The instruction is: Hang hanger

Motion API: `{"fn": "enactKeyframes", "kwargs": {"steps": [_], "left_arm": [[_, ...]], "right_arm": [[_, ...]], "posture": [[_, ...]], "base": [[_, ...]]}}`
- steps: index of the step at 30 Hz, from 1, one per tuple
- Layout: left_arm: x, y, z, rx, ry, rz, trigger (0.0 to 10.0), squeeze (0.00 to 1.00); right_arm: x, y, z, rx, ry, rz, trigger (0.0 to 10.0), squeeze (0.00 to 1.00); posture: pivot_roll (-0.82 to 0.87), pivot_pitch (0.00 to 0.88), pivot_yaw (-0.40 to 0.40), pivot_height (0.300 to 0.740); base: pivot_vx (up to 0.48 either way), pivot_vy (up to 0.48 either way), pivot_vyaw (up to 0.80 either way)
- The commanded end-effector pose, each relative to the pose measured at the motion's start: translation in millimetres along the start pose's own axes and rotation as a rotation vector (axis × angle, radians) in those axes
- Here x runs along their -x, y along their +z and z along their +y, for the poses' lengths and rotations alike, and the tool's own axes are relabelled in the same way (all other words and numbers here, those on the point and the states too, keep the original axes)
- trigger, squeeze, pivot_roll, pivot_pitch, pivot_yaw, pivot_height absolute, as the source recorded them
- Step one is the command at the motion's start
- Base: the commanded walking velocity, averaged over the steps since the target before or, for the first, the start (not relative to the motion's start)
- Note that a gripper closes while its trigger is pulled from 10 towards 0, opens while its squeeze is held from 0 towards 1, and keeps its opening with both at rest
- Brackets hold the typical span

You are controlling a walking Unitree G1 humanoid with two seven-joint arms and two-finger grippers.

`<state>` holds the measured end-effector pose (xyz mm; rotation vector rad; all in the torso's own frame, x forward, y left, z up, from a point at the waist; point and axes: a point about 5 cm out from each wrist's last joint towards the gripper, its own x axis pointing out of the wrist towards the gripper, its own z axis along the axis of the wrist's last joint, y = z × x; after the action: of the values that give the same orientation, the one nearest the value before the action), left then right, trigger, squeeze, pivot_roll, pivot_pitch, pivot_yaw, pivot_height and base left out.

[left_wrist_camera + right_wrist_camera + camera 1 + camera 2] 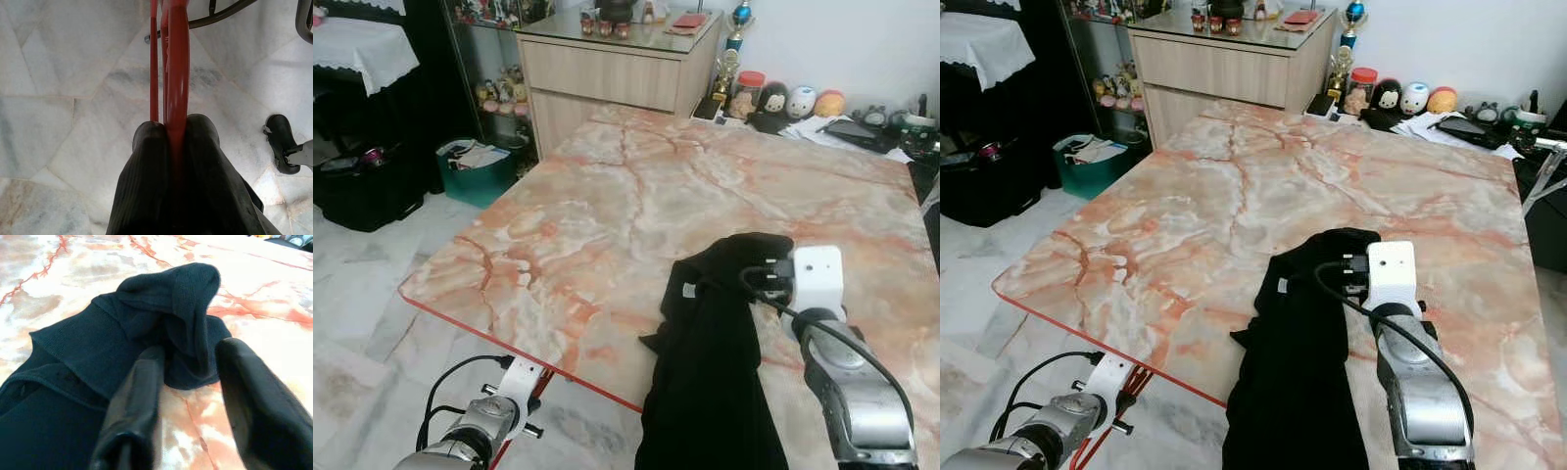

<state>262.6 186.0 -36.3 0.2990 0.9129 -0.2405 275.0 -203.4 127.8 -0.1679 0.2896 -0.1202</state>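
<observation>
A black garment point(715, 362) hangs from my right gripper above the marble table point(607, 196) and over the near edge. My right gripper point(191, 350) holds the garment's upper end. It is closed, with a fold of the black cloth point(190, 293) between its fingers point(134, 396). My left gripper point(176, 126) is low at the left, just off the table's near edge and above the floor. It is shut on a red hanger point(177, 63), whose thin red bars point(1133, 384) poke out beside the left wrist point(499, 406).
A wooden cabinet point(607, 73) stands behind the table's far left corner, with a teal bin point(475, 171) and a black bag point(367, 191) on the floor to its left. Jars, toys and papers point(793, 101) line the table's far edge. A black foot point(281, 142) stands on the floor.
</observation>
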Motion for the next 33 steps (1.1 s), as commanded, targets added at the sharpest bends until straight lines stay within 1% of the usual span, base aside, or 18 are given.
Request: {"fn": "enactKeyframes", "kwargs": {"steps": [1, 3, 4, 5, 6, 9, 11, 14, 18, 33], "left_arm": [[0.1, -2.9, 0.1, -0.025, 0.002, 0.014, 10.0, 0.00], [0.1, -3.2, -0.1, -0.025, 0.002, 0.015, 10.0, 0.00], [0.1, -3.2, -0.1, -0.025, 0.002, 0.015, 10.0, 0.00], [0.1, -3.2, -0.1, -0.025, 0.003, 0.015, 10.0, 0.00], [0.1, -3.2, 0.0, -0.026, 0.003, 0.015, 10.0, 0.00], [0.1, -3.2, -0.1, -0.028, 0.002, 0.015, 10.0, 0.00], [0.2, -2.9, 0.2, -0.028, 0.001, 0.013, 10.0, 0.00], [0.2, -2.7, 0.5, -0.025, 0.002, 0.012, 10.0, 0.00], [0.3, -2.6, 1.0, -0.027, 0.001, 0.014, 10.0, 0.00], [0.4, -1.7, 1.5, -0.025, 0.003, 0.012, 10.0, 0.00]], "right_arm": [[6.7, 5.1, -1.3, -0.007, -0.018, -0.027, 10.0, 1.00], [9.0, 5.9, -2.2, -0.012, -0.028, -0.039, 10.0, 1.00], [10.9, 8.2, -2.6, -0.017, -0.034, -0.062, 10.0, 1.00], [12.3, 9.8, -2.1, -0.010, -0.031, -0.080, 10.0, 0.84], [13.2, 10.8, -1.7, 0.004, -0.032, -0.093, 10.0, 0.00], [14.1, 13.2, 0.6, -0.009, -0.022, -0.114, 10.0, 0.00], [15.1, 21.3, 3.0, -0.041, -0.020, -0.162, 10.0, 0.00], [15.8, 25.0, 4.9, -0.040, -0.010, -0.181, 10.0, 0.00], [14.8, 25.2, 4.6, -0.047, -0.012, -0.184, 10.0, 0.00], [3.6, 26.5, -5.3, -0.041, -0.050, -0.204, 10.0, 0.00]], "posture": [[-0.14, 0.000, -0.020, 0.740], [-0.14, 0.000, -0.020, 0.740], [-0.14, 0.000, -0.020, 0.740], [-0.14, 0.000, -0.020, 0.740], [-0.14, 0.000, -0.020, 0.740], [-0.14, 0.000, -0.020, 0.740], [-0.14, 0.000, -0.019, 0.740], [-0.13, 0.000, -0.019, 0.740], [-0.14, 0.000, -0.015, 0.740], [-0.13, 0.000, -0.014, 0.740]], "base": [[0.000, 0.000, 0.00], [0.000, 0.000, 0.00], [0.000, 0.000, 0.00], [0.000, 0.000, 0.00], [0.000, 0.000, 0.00], [0.000, 0.000, 0.00], [-0.122, 0.000, 0.00], [-0.255, 0.000, 0.00], [-0.277, 0.000, 0.00], [-0.288, 0.000, 0.00]]}}
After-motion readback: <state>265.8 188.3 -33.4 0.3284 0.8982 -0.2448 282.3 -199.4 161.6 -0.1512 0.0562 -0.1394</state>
